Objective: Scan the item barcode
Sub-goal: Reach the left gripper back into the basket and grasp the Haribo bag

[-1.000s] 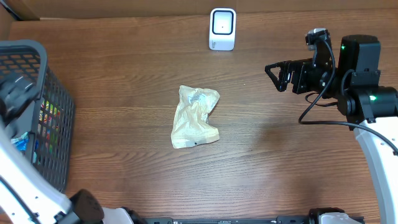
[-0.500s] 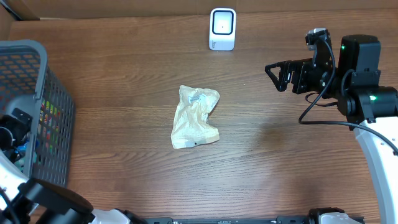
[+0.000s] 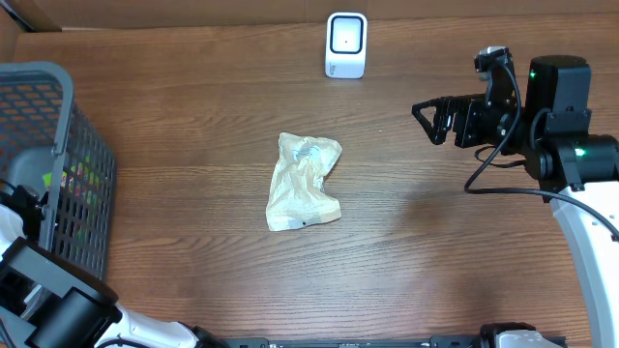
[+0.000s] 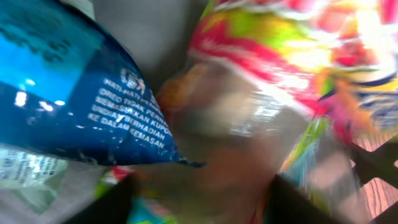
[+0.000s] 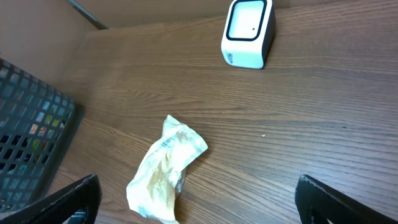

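I judge the step is pulling one packet from the basket (image 3: 58, 106), so I want the left claw (image 4: 196, 194) square on a single packet before lifting clear of the mesh. It sits buried: colourful packet (image 4: 261, 81) right ahead, blue packet (image 4: 81, 93) beside it; gripping or not, I cannot tell. The right claw (image 3: 426, 121) gapes empty, beige packet (image 3: 304, 184) and scanner (image 3: 346, 44) ahead of it.

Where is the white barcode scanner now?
Overhead view: the small white barcode scanner stands centrally at the far edge of the wooden table, beyond the crumpled beige packet.
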Available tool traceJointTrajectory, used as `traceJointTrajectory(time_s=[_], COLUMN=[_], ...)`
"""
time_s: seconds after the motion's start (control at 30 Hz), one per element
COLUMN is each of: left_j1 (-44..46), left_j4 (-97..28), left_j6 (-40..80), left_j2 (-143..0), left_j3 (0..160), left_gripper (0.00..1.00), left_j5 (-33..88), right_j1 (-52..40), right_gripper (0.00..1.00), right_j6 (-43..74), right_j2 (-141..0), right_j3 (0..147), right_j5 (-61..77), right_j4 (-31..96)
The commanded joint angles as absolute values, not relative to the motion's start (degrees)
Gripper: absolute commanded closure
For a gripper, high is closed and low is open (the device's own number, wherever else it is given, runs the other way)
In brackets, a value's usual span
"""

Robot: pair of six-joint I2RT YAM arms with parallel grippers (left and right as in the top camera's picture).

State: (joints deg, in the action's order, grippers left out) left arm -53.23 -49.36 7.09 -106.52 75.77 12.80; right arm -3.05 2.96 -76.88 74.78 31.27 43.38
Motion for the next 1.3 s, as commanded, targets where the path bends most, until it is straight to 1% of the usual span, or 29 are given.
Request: traceJointTrajectory(time_s=[0.0,0.03,0.17,0.33,0.43,0.47,0.5,0.53,0.57,0.6,0.73,0.93,1.07,1.17,1.23,1.27], left_j1=[-52.7,-52.7,-52.7,-52.7,-52.2,-52.0,-51.9,-51.7,-51.5,-51.2,-49.5,-45.6,-43.2,-42.4,-42.4,-42.4], left_j4=[-50.3,-51.3,-58.2,-71.7,-73.5,-73.5,-73.6,-73.6,-73.3,-72.6,-68.9,-65.5,-65.3,-67.1,-67.8,-68.3], left_j6=[6.4,6.5,6.4,6.5,6.9,6.9,6.8,6.8,6.8,6.8,4.2,0.6,0.7,4.9,6.4,6.5], left_j2=[-107.3,-107.3,-107.3,-104.3,-101.7,-101.4,-101.6,-102.0,-102.7,-103.6,-108.2,-116.0,-119.8,-123.1,-124.3,-125.0], left_j3=[75.9,76.5,82.9,100.9,103.6,103.6,103.5,103.2,102.4,101.6,98.7,98.6,98.6,98.5,98.5,98.5], left_gripper=[0.89,0.96,0.96,0.96,0.96,0.80,0.50,0.27,0.10,0.00,0.00,0.00,0.00,0.00,0.00,0.03], left_j5=[16.6,16.6,16.6,15.0,11.5,10.0,9.2,8.7,8.6,8.6,8.8,8.0,2.9,-3.6,-5.1,-5.2], right_j1=[-3.3,-3.3,-3.3,-3.3,-3.3,-3.3,-3.3,-3.3,-3.3,-3.3,-3.3,-3.3,-3.3,-3.3,-3.3,-3.3], right_gripper=[0.00,0.00,0.00,0.00,0.00,0.00,0.00,0.00,0.00,0.00,0.00,0.00,0.00,0.00,0.00,0.00], right_j6=[3.0,3.0,3.0,3.0,3.0,3.0,3.0,3.0,3.0,3.0,3.0,3.0,3.0,3.0,3.0,3.0], right_j2=[-76.6,-76.6,-76.6,-76.6,-76.6,-76.6,-76.6,-76.6,-76.6,-76.6,-76.6,-76.6,-76.6,-76.6,-76.6,-76.6], right_j3=[76.5,76.5,76.5,76.5,76.5,76.5,76.5,76.5,76.5,76.5,76.5,76.5,76.5,76.5,76.5,76.5], right_j5=[31.7,31.7,31.6,31.6,31.6,31.6,31.6,31.6,31.6,31.6,31.6,31.6,31.6,31.6,31.6,31.6], right_j4=[43.4,43.4,43.4,43.4,43.4,43.2,43.1,42.9,42.8,42.8,42.8,42.8,42.9,43.0,43.0,43.0])
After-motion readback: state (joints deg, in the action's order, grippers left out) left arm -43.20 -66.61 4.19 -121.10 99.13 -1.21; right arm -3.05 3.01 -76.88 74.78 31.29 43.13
